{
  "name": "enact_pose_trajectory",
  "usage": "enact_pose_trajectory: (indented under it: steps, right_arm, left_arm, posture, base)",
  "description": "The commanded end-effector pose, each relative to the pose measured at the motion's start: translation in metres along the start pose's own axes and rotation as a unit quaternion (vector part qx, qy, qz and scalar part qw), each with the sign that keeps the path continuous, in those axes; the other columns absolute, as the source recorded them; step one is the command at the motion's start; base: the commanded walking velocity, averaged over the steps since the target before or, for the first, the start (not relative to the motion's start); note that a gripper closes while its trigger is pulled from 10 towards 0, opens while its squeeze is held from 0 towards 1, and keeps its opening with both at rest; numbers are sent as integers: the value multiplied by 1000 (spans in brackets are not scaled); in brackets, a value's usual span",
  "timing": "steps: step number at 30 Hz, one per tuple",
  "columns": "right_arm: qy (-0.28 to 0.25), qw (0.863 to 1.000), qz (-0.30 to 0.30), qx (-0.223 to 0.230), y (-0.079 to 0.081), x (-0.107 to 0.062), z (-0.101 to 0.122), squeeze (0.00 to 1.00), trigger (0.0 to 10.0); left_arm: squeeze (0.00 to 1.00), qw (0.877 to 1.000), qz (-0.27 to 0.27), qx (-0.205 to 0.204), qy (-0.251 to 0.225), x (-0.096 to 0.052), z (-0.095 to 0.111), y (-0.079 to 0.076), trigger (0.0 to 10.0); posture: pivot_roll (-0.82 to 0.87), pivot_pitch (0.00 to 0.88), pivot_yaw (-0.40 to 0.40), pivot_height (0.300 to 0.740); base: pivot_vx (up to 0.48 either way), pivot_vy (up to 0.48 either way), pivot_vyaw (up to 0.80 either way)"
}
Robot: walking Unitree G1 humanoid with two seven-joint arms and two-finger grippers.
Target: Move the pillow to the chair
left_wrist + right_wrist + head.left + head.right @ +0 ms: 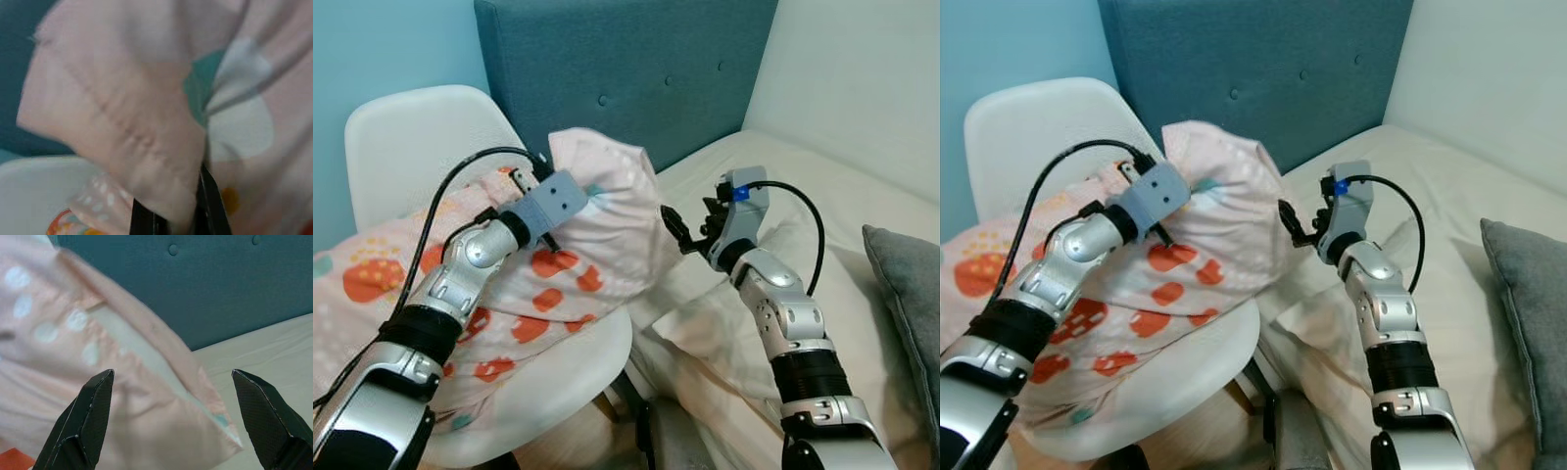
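Pink pillow (578, 245) draped over white chair (401, 137) seat, upper end propped by the teal headboard (626, 69). Left hand (168, 220) clamped on a pillow fold. Right hand (173, 416) spread wide, just beside pillow's corner above the bed (842, 225), touching nothing.

Pillow (597, 211): pale pink, red and teal blotches (soft, rumpled), lying across white chair (406, 132) seat, one end bulging up toward the chair's bed-side edge.
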State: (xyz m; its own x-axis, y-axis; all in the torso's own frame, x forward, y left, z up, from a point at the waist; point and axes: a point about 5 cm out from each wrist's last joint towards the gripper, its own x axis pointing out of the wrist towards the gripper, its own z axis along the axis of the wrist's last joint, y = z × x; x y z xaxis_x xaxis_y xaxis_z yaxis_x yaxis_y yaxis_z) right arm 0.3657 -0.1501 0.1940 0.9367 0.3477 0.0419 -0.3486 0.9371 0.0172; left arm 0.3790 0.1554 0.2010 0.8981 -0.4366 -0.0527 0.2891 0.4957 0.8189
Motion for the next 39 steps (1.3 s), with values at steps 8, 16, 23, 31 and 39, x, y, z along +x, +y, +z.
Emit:
enact_pose_trajectory:
  steps: [8,16,23,31,39]
  right_arm:
    - [4,1000,-12,-5,-4,0,-1,0,10000]
    - [2,1000,-13,-5,-4,1,0,0,10000]
    - [1,1000,-14,-6,-5,2,2,0,10000]
    - [2,1000,-21,-8,-9,1,0,0,10000]
    - [-4,1000,1,17,-5,2,-3,0,10000]
  left_arm:
    - [0,995,-5,58,78,-10,-31,-8,10000]
    - [843,984,63,105,129,-4,-34,20,10000]
    - [1000,978,26,117,172,-9,-51,14,10000]
    - [1000,985,46,52,160,-22,-51,32,10000]
    - [0,931,189,-310,-32,-45,-10,59,10000]
  posture:
    - [-153,52,-30,585]
    - [-149,50,-35,585]
    - [-154,47,-34,585]
    - [-150,36,-30,585]
    - [-123,6,-37,589]
  base:
    - [0,0,0]
    - [0,0,0]
    - [0,0,0]
    - [0,0,0]
    - [0,0,0]
